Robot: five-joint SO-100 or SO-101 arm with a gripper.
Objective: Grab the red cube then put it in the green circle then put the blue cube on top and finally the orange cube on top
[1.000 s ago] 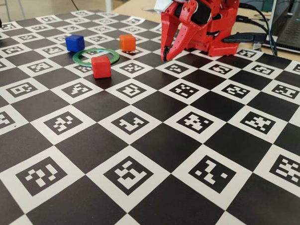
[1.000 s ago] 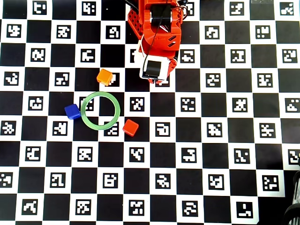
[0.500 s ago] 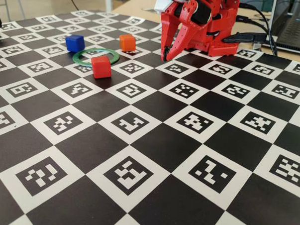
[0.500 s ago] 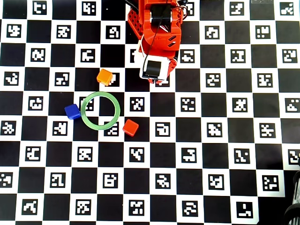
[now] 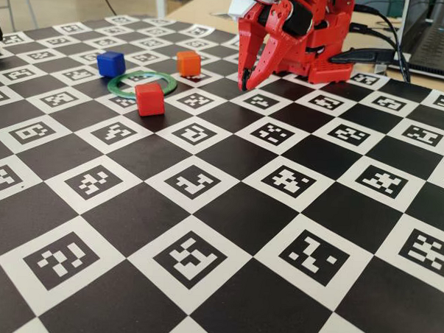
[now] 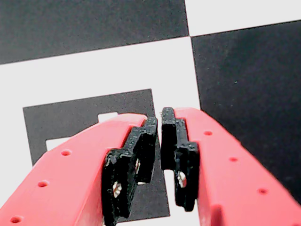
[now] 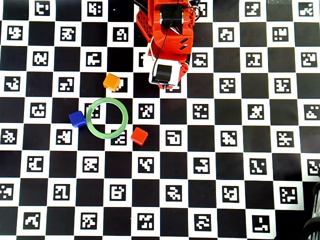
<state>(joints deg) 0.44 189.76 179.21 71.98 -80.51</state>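
Note:
The red cube [image 5: 150,98] [image 7: 139,135] sits on the checkered mat just outside the green circle [image 5: 172,81] [image 7: 126,118]. The ring lies flat with nothing inside it. Against the ring's other side rests the blue cube [image 5: 110,63] [image 7: 76,119]. The orange cube [image 5: 188,62] [image 7: 111,81] stands apart, between the ring and the arm. My red gripper [image 5: 245,85] [image 6: 160,123] points down at the mat close to the arm's base, well clear of all three cubes. It is shut, with nothing between the black pads [image 6: 143,146].
The red arm base [image 5: 316,45] [image 7: 167,25] stands at the mat's far edge. A laptop [image 5: 437,43] and black cables [image 5: 374,55] lie behind it on the wooden table. The marker mat [image 5: 205,210] stretches wide toward the fixed camera.

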